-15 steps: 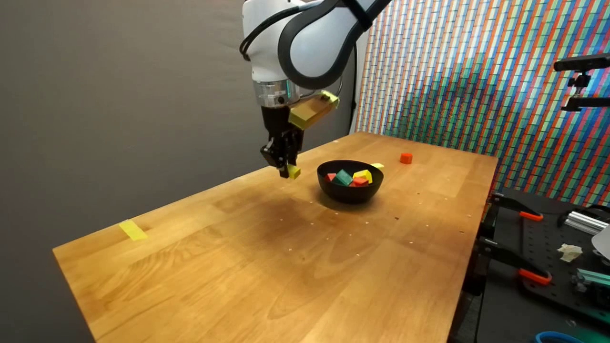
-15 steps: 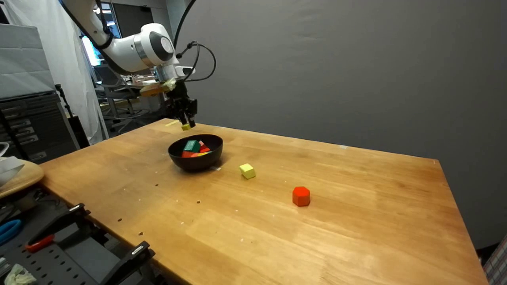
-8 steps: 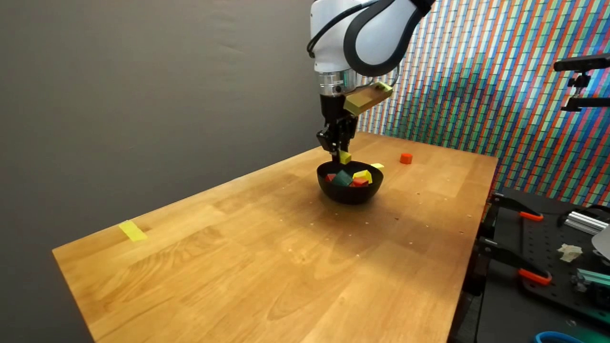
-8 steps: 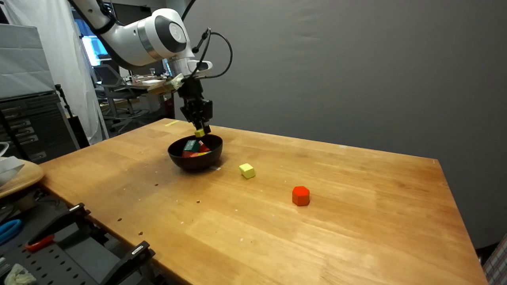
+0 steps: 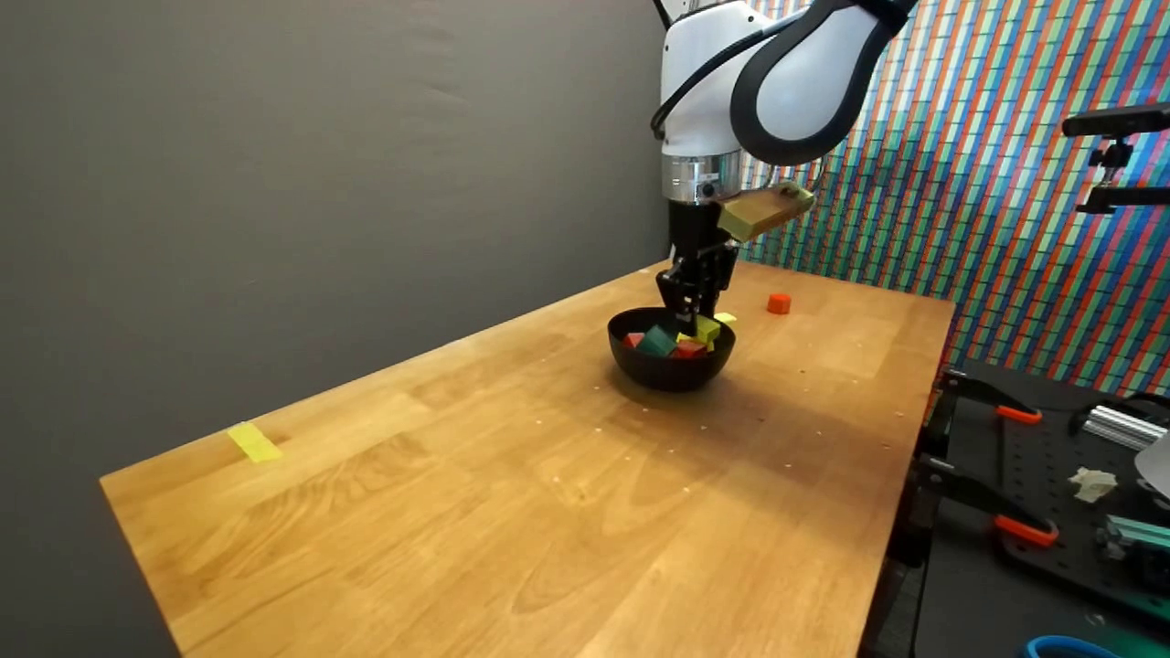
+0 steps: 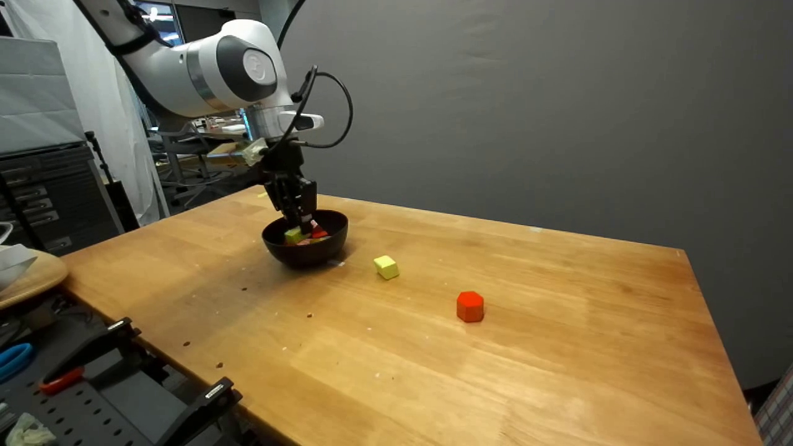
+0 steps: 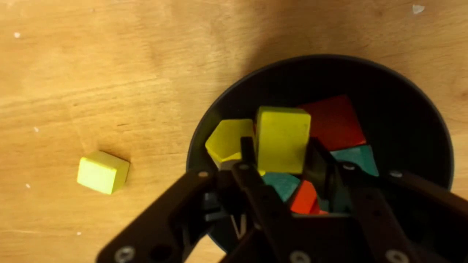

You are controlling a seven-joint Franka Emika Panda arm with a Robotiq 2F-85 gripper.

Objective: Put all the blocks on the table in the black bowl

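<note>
While a yellow block [image 7: 283, 140] is being let go by the gripper [image 7: 281, 148], it is placed within the mouth of the black bowl [image 5: 672, 373], off-centre, toward a second yellow block [image 7: 227, 138] contained there. By this placing the present move, judged a release, is thought to be decided: bowl below, no sideways travel needed. Also contained: red block [image 7: 336, 122]; green block [image 5: 658, 342]. Whether these are touched by the piece being let go cannot be told. Outside, on the table [image 6: 526, 371], are recorded: one loose yellow block [image 6: 386, 267], near the bowl; one six-sided red block [image 6: 470, 307], farther off on the same side
</note>
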